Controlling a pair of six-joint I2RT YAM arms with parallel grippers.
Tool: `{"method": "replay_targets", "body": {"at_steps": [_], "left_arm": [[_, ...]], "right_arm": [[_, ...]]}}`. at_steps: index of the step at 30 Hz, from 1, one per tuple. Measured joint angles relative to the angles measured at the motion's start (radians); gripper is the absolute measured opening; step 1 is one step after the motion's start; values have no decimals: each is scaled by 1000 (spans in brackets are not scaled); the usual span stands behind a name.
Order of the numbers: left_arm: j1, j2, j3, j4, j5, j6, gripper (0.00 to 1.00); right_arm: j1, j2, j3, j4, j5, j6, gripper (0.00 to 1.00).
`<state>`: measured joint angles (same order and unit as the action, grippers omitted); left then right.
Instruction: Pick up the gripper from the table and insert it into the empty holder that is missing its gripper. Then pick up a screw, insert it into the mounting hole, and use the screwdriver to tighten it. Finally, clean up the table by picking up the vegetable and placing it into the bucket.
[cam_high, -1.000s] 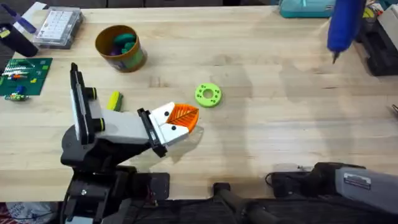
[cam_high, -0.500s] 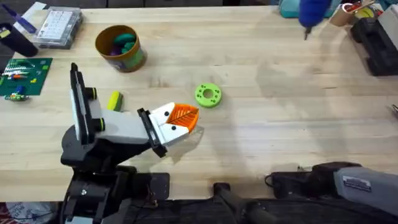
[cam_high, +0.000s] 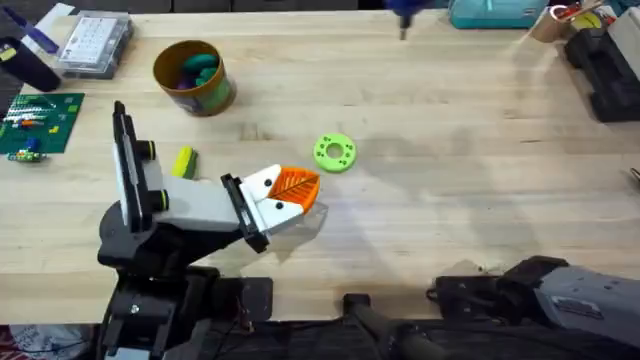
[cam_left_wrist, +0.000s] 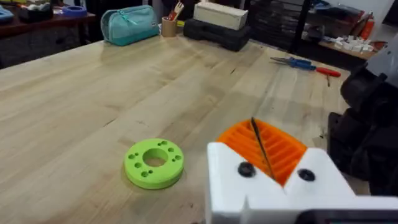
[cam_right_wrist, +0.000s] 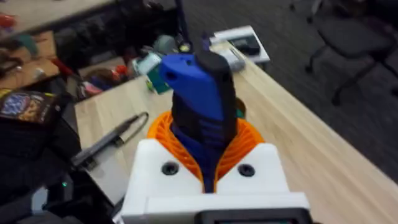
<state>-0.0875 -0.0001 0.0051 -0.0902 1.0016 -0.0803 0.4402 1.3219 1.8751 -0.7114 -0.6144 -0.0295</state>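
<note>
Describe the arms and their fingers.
The left gripper and right gripper each have a white blocky head with two dark screws and orange ribbed fingers. The left arm is white-grey with black plates; the right arm is dark with a labelled grey link.

Work surface: light wooden table (cam_high: 450, 200), plank-jointed. Dark floor beyond; an office chair (cam_right_wrist: 348, 37) stands there. Lighting even.

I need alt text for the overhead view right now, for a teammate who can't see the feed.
Overhead view of a wooden table: the white holder at lower left carries the orange gripper, with a lime-green disc just beyond it. The yellow vegetable lies on the table, apart from the bucket at upper left. The blue screwdriver shows at the top edge.
</note>
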Motion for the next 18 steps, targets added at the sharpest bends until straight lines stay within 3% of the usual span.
{"method": "replay_targets", "body": {"at_steps": [8,13,18], "left_arm": [[0,0,0,0,0,0,14],[0,0,0,0,0,0,14],[0,0,0,0,0,0,14]], "right_arm": [[227,-2,-2,117,73,11,45],[268,-6,-49,191,79,19,47],[278,-30,-168,322,77,46,46]]}}
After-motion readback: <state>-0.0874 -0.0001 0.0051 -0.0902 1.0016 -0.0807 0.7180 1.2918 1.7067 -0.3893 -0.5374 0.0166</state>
